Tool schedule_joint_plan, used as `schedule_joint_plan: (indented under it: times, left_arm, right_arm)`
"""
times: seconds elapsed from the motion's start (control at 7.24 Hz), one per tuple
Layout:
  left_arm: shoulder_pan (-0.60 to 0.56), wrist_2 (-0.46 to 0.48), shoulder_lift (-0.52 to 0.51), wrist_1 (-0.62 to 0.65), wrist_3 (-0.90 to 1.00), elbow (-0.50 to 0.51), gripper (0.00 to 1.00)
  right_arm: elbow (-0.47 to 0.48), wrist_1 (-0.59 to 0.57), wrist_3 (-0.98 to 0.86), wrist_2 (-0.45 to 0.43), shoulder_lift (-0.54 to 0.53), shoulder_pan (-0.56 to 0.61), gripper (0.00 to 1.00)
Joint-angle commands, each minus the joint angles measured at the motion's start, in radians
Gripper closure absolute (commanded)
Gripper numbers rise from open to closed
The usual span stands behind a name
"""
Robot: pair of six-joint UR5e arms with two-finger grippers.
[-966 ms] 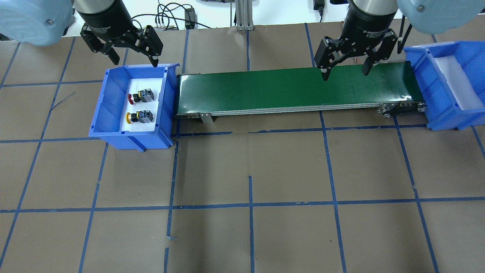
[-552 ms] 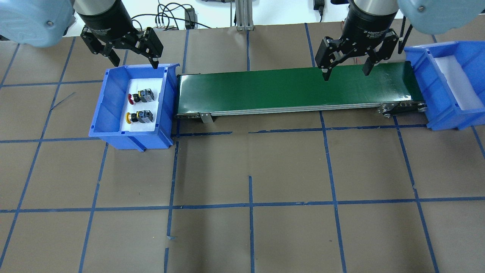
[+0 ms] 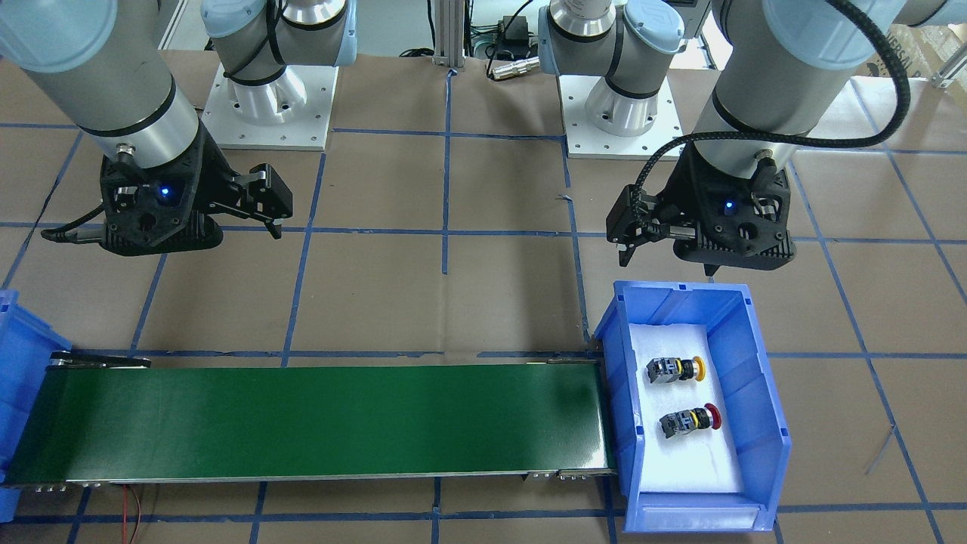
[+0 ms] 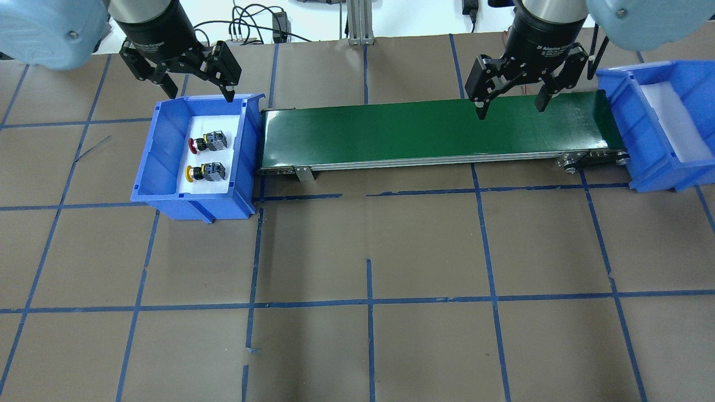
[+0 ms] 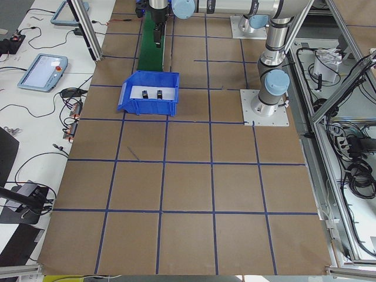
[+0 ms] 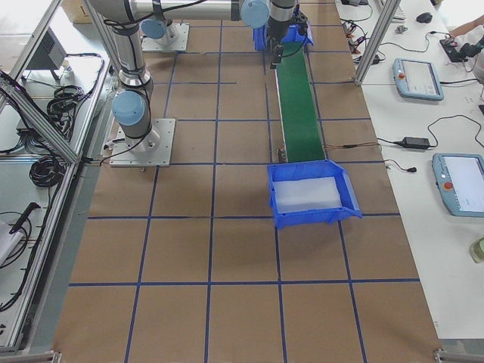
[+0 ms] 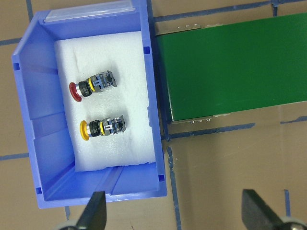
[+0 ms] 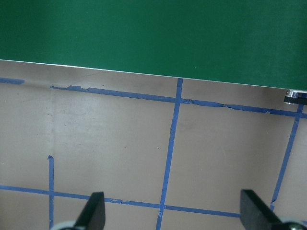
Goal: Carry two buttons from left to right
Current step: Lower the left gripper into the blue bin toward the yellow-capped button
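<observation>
Hardly anything has moved since a second ago: the left claw (image 4: 198, 94) still hangs near the left bin (image 4: 153, 162), and both buttons lie as they were. The red button (image 4: 208, 142) and the yellow button (image 4: 205, 172) rest on their sides on white foam in that bin, apart, so each can be gripped alone. Both claws hang wide open and empty, the right claw (image 4: 510, 109) over the paper beside the belt near the right bin (image 4: 617, 106), probably to receive. Brown paper with blue tape lines covers the desk (image 4: 368, 240); cables (image 4: 246, 28) and control tablets (image 5: 38, 71) lie alongside.
</observation>
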Motion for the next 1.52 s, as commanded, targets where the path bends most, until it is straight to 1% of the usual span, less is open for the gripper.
schedule_joint_plan:
  times: [0.0, 0.55, 0.83, 0.97, 1.38]
  left_arm:
    - [0.006, -0.001, 0.001, -0.003, 0.001, -0.001, 0.0]
    - [0.011, -0.002, 0.001, -0.016, 0.007, -0.001, 0.0]
    - [0.021, -0.002, -0.002, -0.016, 0.107, -0.001, 0.0]
    - [0.059, -0.007, -0.011, -0.016, 0.205, -0.007, 0.0]
    - [0.129, -0.007, -0.03, -0.001, 0.504, -0.062, 0.0]
  right_arm:
    - [0.0, 0.0, -0.001, -0.001, 0.0, 0.0, 0.0]
    - [0.002, 0.002, -0.002, -0.008, 0.0, -0.002, 0.0]
    - [0.002, 0.002, -0.002, -0.008, 0.0, -0.002, 0.0]
    - [0.002, 0.002, -0.002, 0.002, 0.0, -0.004, 0.0]
    - [0.003, 0.002, -0.002, -0.004, 0.0, -0.005, 0.0]
